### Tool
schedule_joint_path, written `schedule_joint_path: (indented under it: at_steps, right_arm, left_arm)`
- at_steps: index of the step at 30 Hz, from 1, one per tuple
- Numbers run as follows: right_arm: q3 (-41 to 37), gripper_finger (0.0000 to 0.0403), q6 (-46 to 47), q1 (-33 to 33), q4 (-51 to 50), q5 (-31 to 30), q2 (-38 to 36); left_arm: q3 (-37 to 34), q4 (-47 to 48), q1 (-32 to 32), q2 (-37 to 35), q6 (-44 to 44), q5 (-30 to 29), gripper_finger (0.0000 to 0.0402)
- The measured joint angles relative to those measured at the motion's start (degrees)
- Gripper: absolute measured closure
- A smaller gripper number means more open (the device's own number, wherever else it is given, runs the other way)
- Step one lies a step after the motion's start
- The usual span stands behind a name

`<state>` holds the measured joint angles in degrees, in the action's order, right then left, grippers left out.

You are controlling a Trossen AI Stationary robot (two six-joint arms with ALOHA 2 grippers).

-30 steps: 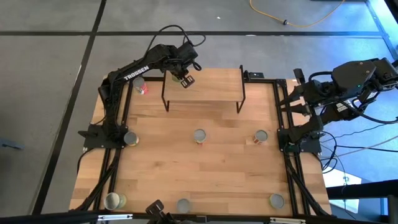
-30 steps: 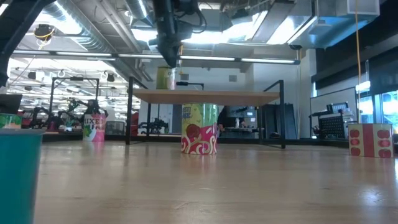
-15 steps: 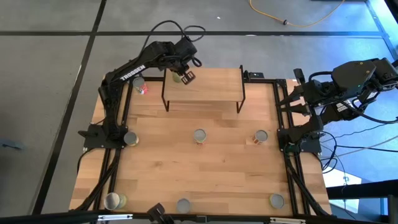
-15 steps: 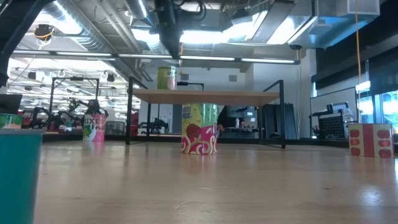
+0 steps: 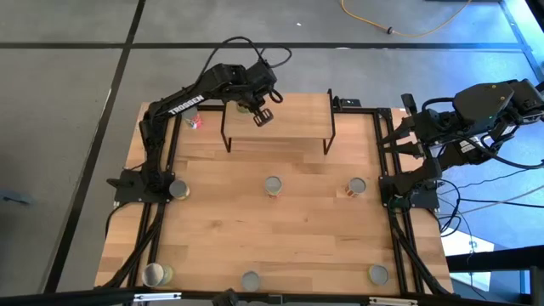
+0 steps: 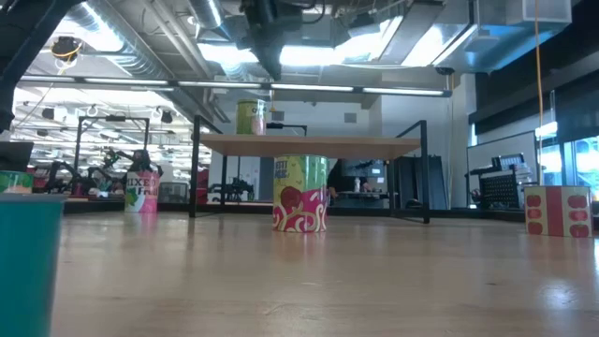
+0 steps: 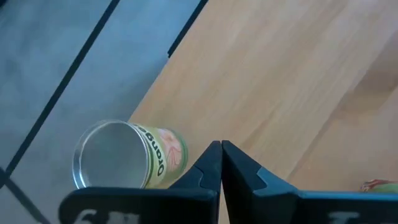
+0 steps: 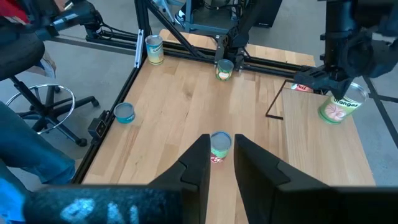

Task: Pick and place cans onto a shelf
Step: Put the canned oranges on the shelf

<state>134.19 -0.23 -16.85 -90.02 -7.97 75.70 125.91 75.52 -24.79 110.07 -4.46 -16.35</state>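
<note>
**Left arm above the shelf, beside a can standing on it**

A large wooden table (image 5: 280,246) fills the overhead view, with the robot's two dark arms mounted at its left and right edges. At the table's twelve o'clock edge stands the shelf (image 5: 293,119), a small rack with a light wooden top board on thin black legs.

The left arm reaches from the table's nine o'clock side up to the shelf's eleven o'clock corner. The left gripper (image 5: 263,116) hangs above the board, and its wrist camera shows the two fingers drawn together to a narrow slit with nothing between them. The right arm waits folded off the table at about two o'clock; the right gripper (image 8: 221,163) has its fingers slightly apart and empty.

One can with a green and yellow label (image 7: 127,163) stands upright on the shelf's board near its eleven o'clock corner. The left gripper is just beside it, toward four o'clock from the can and clear of it.

Other cans stand on the table: one red and green at centre (image 5: 272,186), one at three o'clock (image 5: 356,186), one at nine o'clock (image 5: 178,189), three along the six o'clock edge, and one by the left arm at eleven o'clock.

The placing looks finished. To retreat well, the left gripper should rise straight up before swinging away, so no finger brushes the can off the corner.
</note>
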Motion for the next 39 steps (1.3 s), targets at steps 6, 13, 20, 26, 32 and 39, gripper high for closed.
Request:
schedule_joint_path:
  at_steps: [6, 13, 20, 26, 32, 39]
  right_arm:
    - [0.0, 0.0329, 0.0, 0.0, 0.0, 0.0, 0.0]
    - [0.0, 0.0329, 0.0, 0.0, 0.0, 0.0, 0.0]
    - [0.0, 0.0329, 0.1, 0.0, 0.0, 0.0, 0.0]
    - [0.0, 0.0329, 0.1, 0.0, 0.0, 0.0, 0.0]
    - [0.0, 0.0329, 0.0, 0.0, 0.0, 0.0, 0.0]
    - [0.0, 0.0329, 0.0, 0.0, 0.0, 0.0, 0.0]
  left_arm:
    - [-0.1, 0.0, -0.3, 2.3, 0.5, -4.6, 0.0401]
    - [-0.1, 0.7, -2.5, 4.1, 0.6, -5.3, 0.0401]
    - [-0.6, 1.3, -4.2, 4.5, 0.6, -6.7, 0.0401]
    - [-0.6, 1.6, -4.6, 4.4, 0.6, -6.9, 0.0401]
    - [-0.6, 1.7, -4.8, 4.4, 2.1, -8.0, 0.0401]
    - [-0.6, 2.5, -4.8, 4.4, 2.1, -9.3, 0.0401]
